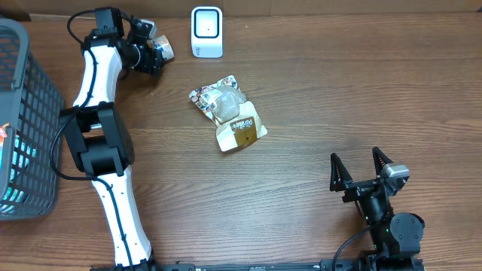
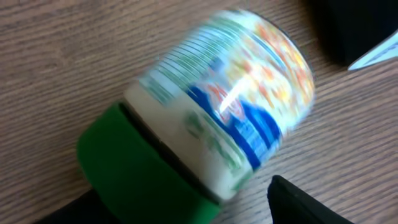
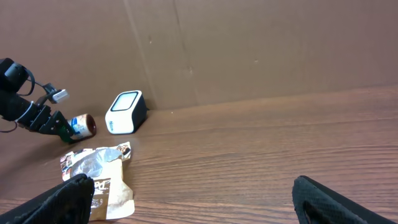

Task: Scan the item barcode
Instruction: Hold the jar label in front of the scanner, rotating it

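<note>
Basket, dark grey mesh plastic [image 1: 30, 98], far left of white box-shaped scanner [image 1: 206, 31]: teal/orange contents [image 1: 9, 190], can't ID. Brown wood-grain tabletop [image 1: 339, 90], cardboard wall [image 3: 249, 50] behind scanner. Small printed-label jar w/ green cap [image 2: 236, 106] lies sideways just left of scanner, at left end effector [image 1: 153, 54]; clamped or not, can't tell. Right end effector [image 1: 360, 169]: fingers apart, empty.

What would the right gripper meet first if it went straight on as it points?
Probably nothing on the table: the right gripper faces bare wood up to the cardboard wall. The snack pouch lies to its left.
</note>
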{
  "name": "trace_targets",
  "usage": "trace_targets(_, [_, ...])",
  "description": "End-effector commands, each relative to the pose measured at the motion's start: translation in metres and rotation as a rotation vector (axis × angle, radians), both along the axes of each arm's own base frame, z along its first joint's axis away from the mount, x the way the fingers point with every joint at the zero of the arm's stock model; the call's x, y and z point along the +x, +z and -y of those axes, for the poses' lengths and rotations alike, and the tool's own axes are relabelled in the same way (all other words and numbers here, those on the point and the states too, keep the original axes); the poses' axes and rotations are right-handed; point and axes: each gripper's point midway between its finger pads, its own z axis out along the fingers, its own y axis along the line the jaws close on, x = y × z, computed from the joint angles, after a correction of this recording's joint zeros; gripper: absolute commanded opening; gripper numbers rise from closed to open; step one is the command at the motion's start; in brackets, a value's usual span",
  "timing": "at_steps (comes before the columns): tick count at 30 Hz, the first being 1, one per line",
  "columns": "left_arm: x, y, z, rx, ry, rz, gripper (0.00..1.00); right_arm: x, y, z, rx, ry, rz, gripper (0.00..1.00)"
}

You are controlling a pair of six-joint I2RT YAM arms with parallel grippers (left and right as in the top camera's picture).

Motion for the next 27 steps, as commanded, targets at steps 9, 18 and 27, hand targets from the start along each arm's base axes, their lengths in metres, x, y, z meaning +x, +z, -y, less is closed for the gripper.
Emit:
trace_targets(9, [0.008,0.007,0.003,-0.002,-0.022,0.044,0.90,0.000,-0.002,0.001,0.000,-0.003,0.005,1.00])
trace_targets(18, [0.023,0.049,0.001,0.105,-0.150,0.176,1.00,0.000,-0.002,0.001,0.000,-0.003,0.005,1.00])
trace_targets(27, [0.027,0.045,0.003,0.280,-0.389,0.255,0.98,0.000,-0.002,0.001,0.000,-0.002,0.005,1.00])
